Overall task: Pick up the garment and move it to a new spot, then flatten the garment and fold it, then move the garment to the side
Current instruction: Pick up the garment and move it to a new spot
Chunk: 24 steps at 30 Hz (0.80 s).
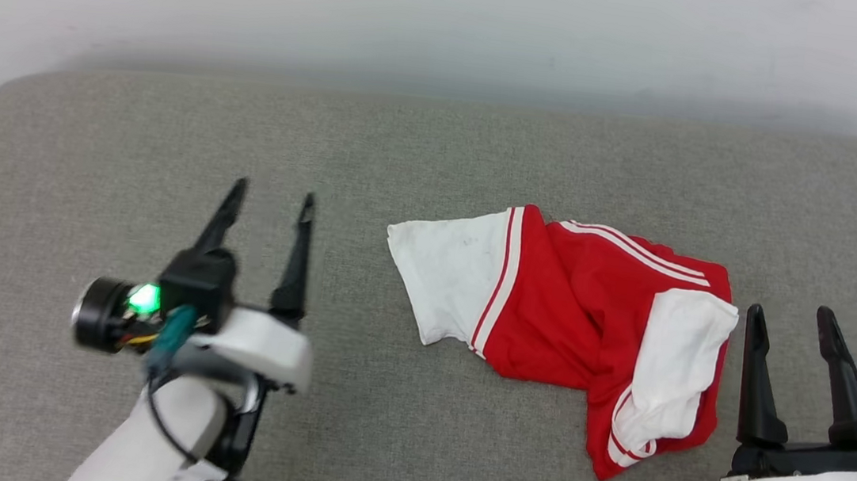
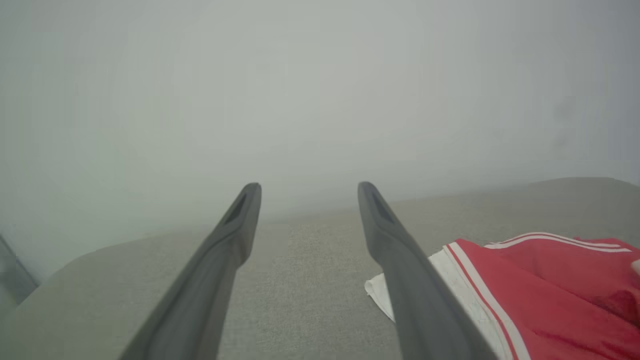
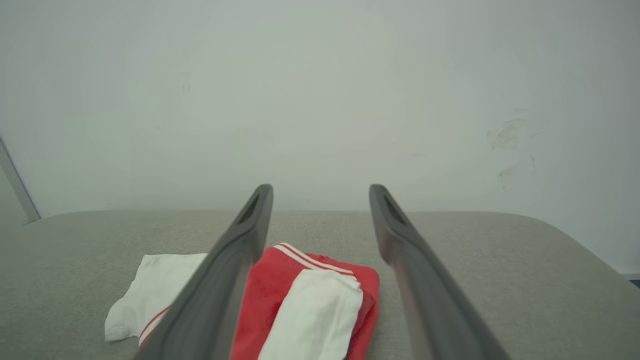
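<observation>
Left gripper (image 1: 275, 191): fingers spread wide apart, nothing between them, hanging over the bare grey fabric surface (image 1: 437, 154). The T-shirt (image 1: 572, 311) lies crumpled on that surface off to this gripper's right, clearly apart from it. In the left wrist view its white sleeve edge and striped trim show just past the right finger. Right gripper (image 1: 790, 310): fingers also wide apart and empty. The shirt sits just beside its left finger, to the left and slightly ahead, with a narrow gap of fabric surface between them. So the shirt lies between the two grippers, much nearer the right one. Red body bunched. One white sleeve (image 1: 445, 274) is spread toward the left gripper, and the other sleeve (image 1: 683, 355) is folded over the red on the right gripper's side. A pale wall (image 1: 452, 20) stands beyond both sets of fingertips.
</observation>
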Available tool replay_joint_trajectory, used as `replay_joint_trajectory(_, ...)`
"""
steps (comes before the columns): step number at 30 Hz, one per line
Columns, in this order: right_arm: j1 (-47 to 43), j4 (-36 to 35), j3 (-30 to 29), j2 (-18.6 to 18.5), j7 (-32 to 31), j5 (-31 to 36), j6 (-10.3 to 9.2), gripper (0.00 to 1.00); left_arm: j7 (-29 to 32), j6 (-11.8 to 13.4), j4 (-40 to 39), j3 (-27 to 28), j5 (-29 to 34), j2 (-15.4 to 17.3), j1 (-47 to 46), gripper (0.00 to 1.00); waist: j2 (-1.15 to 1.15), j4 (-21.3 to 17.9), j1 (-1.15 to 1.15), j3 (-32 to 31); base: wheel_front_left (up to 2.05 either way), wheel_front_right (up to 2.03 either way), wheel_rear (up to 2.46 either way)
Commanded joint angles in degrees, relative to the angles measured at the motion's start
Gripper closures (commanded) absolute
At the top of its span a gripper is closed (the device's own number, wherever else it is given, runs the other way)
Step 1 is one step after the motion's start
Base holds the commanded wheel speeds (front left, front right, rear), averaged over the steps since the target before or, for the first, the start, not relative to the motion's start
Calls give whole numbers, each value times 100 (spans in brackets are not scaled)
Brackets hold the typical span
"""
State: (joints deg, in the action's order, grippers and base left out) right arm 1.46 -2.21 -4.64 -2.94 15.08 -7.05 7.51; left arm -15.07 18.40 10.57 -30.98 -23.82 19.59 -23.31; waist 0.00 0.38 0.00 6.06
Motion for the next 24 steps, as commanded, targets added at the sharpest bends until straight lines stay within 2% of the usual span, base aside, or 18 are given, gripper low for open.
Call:
replay_joint_trajectory(1, -64, 14, 0, 10, 14, 16, -4, 0, -14, 19, -75, 144, 49, 22, 210, 0, 0, 33, 0, -38, 0, 0, 0)
replay_joint_trajectory(4, -132, 48, 12, 10, 14, 1, -4, 0, -14, 40, -274, 657, 157, -11, 703, 0, 0, 65, 0, -92, 0, 0, 0)
replay_joint_trajectory(11, -210, 132, 52, 10, 14, -27, -4, 0, -15, -165, -618, 1529, 527, -292, 1603, 0, 0, 63, 0, -153, 0, 0, 0)
replay_joint_trajectory(24, -444, 270, 61, 10, 14, -64, -4, 0, -15, -792, -718, 2296, 1208, -1075, 2471, 0, 0, 54, 0, -311, 0, 0, 0)
